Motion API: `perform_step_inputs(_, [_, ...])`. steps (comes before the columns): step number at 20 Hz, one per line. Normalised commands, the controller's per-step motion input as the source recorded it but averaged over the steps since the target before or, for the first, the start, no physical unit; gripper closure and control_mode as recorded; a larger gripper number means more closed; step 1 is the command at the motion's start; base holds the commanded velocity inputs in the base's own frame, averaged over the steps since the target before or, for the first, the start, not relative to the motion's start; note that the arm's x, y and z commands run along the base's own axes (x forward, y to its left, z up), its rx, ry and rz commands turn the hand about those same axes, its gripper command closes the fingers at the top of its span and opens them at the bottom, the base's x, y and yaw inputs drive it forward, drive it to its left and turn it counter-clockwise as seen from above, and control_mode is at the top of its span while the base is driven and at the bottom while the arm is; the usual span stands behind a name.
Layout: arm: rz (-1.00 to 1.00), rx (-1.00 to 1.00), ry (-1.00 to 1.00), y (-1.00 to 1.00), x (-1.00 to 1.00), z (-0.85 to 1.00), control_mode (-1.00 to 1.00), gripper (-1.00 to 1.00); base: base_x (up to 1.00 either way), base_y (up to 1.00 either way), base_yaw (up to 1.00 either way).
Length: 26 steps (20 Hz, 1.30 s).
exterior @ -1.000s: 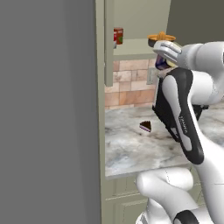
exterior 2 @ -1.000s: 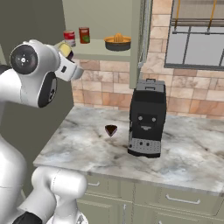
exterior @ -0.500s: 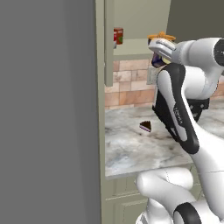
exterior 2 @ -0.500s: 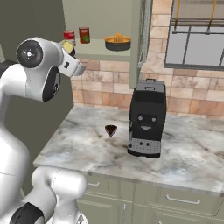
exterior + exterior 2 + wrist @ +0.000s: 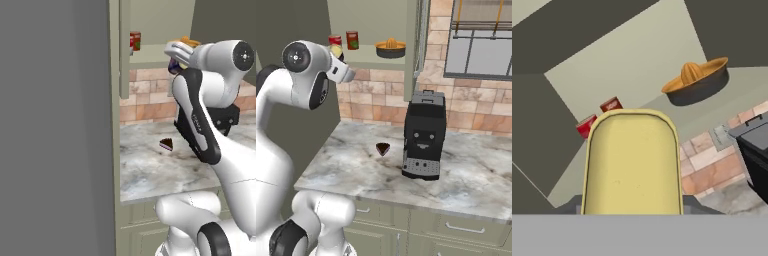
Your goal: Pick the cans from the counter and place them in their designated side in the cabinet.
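The end effector [image 5: 342, 59] is squeezed shut on the small dark blue can with the yellow top [image 5: 631, 162]. It holds the can up high, just in front of the flat shelf of the pale olive-green wall cabinet [image 5: 373, 56]. In the hand view the can's yellow top covers much of the picture.

Two little red cans [image 5: 336, 41] with different labels stand side by side on the left part of the shelf. An orange juicer in a dark bowl [image 5: 390, 48] sits further right on the same shelf.

I think the blue can goes on the shelf next. It could bump the red cans and knock them over, because they stand close to where the arm is reaching. It could also hit the shelf edge if it comes in too low, and then slip out.

Down on the grey-white marble worktop [image 5: 361, 167] sit a dark wedge of cake [image 5: 383, 148] and a black coffee machine [image 5: 424, 134].
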Motion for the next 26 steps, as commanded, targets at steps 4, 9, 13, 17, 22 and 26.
perform_step_inputs(4, [0.02, 0.0, 0.0, 0.03, 0.25, 0.0, -1.0, 1.0, 0.0, 0.0, 0.0])
perform_step_inputs(9, [0.03, 0.0, 0.0, 0.04, 0.27, 0.0, -1.0, 1.0, 0.0, 0.0, 0.0])
perform_step_inputs(13, [0.02, 0.0, 0.0, 0.08, 0.29, 0.0, -1.0, 1.0, 0.0, 0.0, 0.0])
perform_step_inputs(17, [0.02, 0.0, 0.0, 0.09, 0.29, 0.0, -1.0, 1.0, 0.0, 0.0, 0.0])
perform_step_inputs(22, [0.02, 0.0, 0.0, 0.08, 0.3, 0.0, -1.0, 1.0, 0.0, 0.0, 0.0])
perform_step_inputs(26, [0.01, 0.0, 0.01, 0.06, 0.28, 0.0, -1.0, 1.0, 0.0, 0.0, 0.0])
